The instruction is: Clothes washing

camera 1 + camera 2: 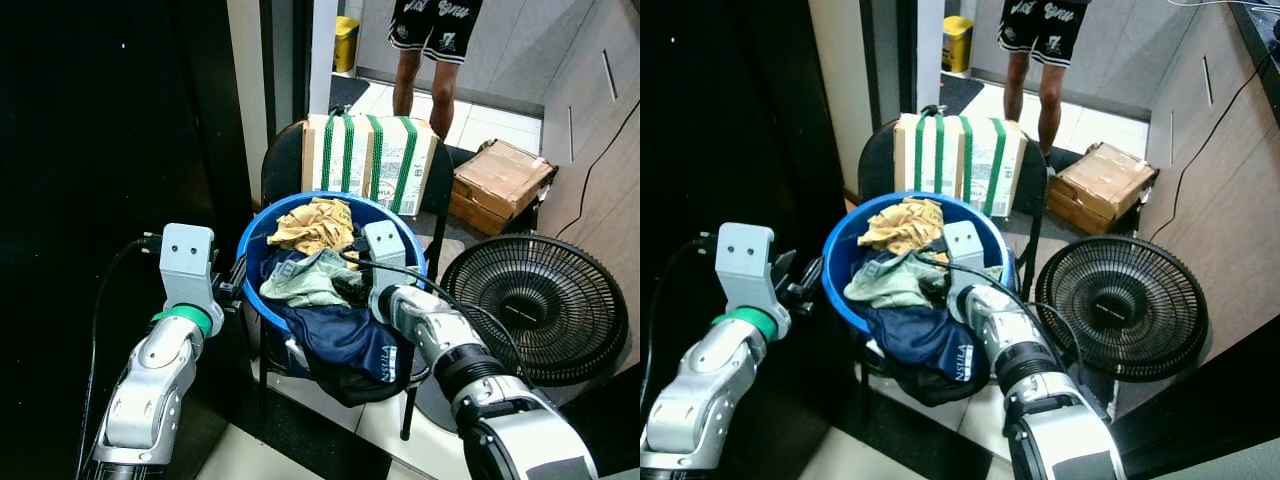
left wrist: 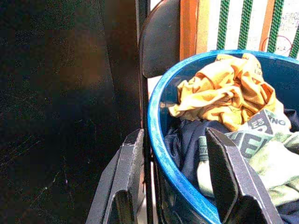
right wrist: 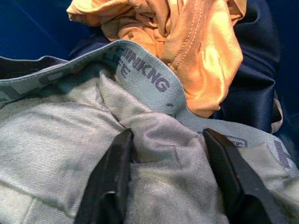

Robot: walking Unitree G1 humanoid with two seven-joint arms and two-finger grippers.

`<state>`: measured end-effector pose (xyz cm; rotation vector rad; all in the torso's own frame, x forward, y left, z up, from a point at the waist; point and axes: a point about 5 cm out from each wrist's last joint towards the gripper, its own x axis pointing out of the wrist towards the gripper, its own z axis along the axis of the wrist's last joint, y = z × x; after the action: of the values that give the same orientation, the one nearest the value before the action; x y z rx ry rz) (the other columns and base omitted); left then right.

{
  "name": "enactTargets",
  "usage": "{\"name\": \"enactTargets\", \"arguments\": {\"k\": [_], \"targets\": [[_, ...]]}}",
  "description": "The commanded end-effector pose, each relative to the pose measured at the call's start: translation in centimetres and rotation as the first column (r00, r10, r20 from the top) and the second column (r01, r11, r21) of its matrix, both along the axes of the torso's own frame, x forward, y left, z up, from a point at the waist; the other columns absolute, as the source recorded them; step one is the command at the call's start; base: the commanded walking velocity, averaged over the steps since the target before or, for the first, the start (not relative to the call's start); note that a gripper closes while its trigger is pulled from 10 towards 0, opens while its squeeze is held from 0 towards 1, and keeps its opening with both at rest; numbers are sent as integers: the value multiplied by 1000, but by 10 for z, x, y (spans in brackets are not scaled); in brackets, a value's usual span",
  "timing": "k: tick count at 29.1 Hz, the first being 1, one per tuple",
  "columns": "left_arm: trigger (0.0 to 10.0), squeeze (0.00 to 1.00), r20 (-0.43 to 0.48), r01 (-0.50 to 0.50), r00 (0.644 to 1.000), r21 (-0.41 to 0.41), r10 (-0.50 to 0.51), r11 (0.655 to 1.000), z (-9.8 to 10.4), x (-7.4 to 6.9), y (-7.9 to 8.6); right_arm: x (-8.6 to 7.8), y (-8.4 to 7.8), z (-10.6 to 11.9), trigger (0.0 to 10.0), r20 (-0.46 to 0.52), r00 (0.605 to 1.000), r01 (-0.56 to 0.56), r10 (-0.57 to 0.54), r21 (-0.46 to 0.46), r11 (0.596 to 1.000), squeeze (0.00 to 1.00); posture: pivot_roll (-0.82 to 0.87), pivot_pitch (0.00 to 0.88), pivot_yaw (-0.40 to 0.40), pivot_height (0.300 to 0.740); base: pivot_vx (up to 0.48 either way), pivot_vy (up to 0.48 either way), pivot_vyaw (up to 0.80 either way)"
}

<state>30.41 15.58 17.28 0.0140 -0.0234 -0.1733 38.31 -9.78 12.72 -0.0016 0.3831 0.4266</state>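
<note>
1. The left arm is reaching forward from the lower left, its silver forearm angled upward and the grey wrist block upright above a green ring.
2. The left claw (image 2: 175, 179) is holding its two black fingers (image 2: 125, 179) apart, one on each side of a blue rim.
3. The right arm is bending in from the lower right, with a black cable looping over its wrist.
4. The right claw (image 3: 166, 175) is pressing down into grey-green fabric, its fingers (image 3: 112, 179) spread with a fold of cloth between them.
</note>
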Motion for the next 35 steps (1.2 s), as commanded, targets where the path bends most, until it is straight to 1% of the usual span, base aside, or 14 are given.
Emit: {"name": "enactTargets", "arguments": {"k": [1,8,14,23,25,26,27,28,29,30,31,32,33,35], "targets": [[10000,0,-26,11,1000,-1,-11,1000,-4,0,-1,-3,-3,-8,0,-40,999,6,-6,2,1000,0,127,105,52,740,0,0,0],[10000,0,-22,12,1000,-1,-12,1000,-3,2,-1,-3,-4,-7,0,-38,999,15,-14,22,1000,0,129,96,52,740,0,0,0],[10000,0,-13,16,1000,-2,-16,1000,-1,4,-2,-3,-7,7,0,12,999,43,-45,91,995,0,122,82,60,740,0,0,0],[10000,0,-7,22,1000,-1,-22,1000,0,6,-3,-4,-7,25,0,72,997,19,-28,118,993,0,123,76,60,740,0,0,0],[10000,0,1,21,1000,-4,-21,1000,3,7,-3,-2,-4,60,0,202,979,-54,4,240,969,0,125,70,59,740,0,0,0],[10000,0,1,21,1000,-4,-21,1000,3,7,-3,-2,-4,60,0,202,979,-54,4,240,969,0,125,70,59,740,0,0,0],[10000,0,4,18,1000,-6,-18,1000,3,8,-2,-3,-3,94,0,326,945,-113,-14,367,923,0,125,70,59,740,0,0,0],[10000,0,4,18,1000,-6,-18,1000,3,8,-2,-3,-3,94,0,326,945,-113,-14,367,923,0,125,70,59,740,0,0,0],[10000,0,8,14,1000,-10,-14,1000,4,9,-1,-8,-5,135,0,464,884,-201,-57,488,849,0,125,70,59,740,0,0,0],[10000,0,8,14,1000,-10,-14,1000,4,9,-1,-8,-5,135,0,464,884,-201,-57,488,849,0,125,70,59,740,0,0,0],[10000,0,11,13,1000,-12,-12,1000,5,9,-1,-15,-13,168,0,562,818,-271,-120,561,782,0,125,61,57,740,0,0,0],[10000,0,11,13,1000,-12,-12,1000,5,9,-1,-15,-13,168,0,562,818,-271,-120,561,782,0,125,61,57,740,0,0,0],[10000,0,14,12,1000,-14,-12,1000,6,10,-2,-21,-20,188,0,620,768,-316,-162,586,746,0,125,61,57,740,0,0,0],[10000,0,19,15,1000,-18,-15,1000,6,11,-3,-25,-27,195,0,642,741,-324,-198,600,732,0,120,52,58,740,0,0,0]]}}
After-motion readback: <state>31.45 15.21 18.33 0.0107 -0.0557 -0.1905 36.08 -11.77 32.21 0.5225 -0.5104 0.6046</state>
